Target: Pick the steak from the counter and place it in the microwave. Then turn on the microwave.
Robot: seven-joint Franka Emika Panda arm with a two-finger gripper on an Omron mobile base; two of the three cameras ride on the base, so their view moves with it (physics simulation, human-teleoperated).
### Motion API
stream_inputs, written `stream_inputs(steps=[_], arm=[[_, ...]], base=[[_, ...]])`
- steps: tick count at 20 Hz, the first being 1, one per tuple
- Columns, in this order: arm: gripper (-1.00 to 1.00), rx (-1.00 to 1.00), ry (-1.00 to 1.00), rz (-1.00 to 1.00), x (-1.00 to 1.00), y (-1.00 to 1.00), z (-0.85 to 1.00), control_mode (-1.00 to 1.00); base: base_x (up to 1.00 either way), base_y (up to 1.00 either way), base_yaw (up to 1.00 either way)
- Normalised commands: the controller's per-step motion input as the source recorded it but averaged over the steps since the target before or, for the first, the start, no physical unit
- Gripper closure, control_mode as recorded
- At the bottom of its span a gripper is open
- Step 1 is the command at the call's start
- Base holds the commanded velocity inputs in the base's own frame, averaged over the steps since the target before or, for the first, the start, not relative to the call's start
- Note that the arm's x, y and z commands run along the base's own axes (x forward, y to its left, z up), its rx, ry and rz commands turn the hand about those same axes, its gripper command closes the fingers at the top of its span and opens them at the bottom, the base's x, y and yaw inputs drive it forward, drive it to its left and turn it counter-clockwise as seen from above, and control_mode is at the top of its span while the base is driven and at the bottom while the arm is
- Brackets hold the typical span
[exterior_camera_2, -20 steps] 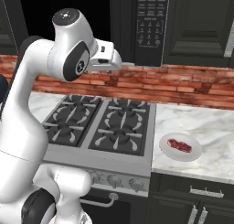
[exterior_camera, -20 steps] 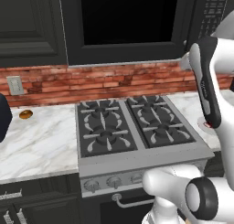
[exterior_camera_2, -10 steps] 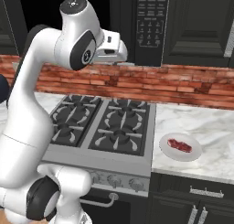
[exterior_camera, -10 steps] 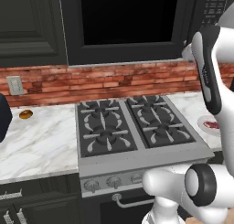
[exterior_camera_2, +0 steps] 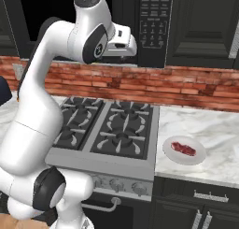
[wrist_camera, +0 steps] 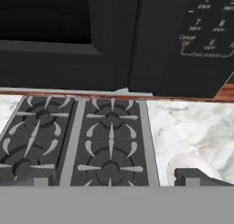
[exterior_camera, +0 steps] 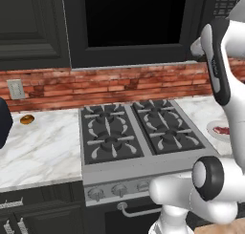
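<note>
1. Marble surface flanks a grey stovetop below the black microwave (door shut).
2. Steak lies on a white plate, right of the stovetop.
3. Claw is spread, empty, high near the microwave.

The left base view looks forward and down from behind the arm's left side at the stove, with the microwave above. The right base view faces the same stove from the right, taking in more counter to the right. The hand view sits high and nearer, looking down over the burners and microwave keypad.
</note>
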Motion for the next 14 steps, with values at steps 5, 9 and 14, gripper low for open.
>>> stream_inputs(steps=[5,9,14], arm=[[-1.00,0.08,-0.11,0.00,0.33,-0.07,0.06,-1.00],[-1.00,0.07,-0.14,0.00,0.35,-0.04,0.04,-1.00],[-1.00,0.05,-0.04,0.00,0.45,0.00,0.03,-1.00]], base=[[0.00,0.00,0.00],[0.00,0.00,0.00],[0.00,0.00,0.00]])
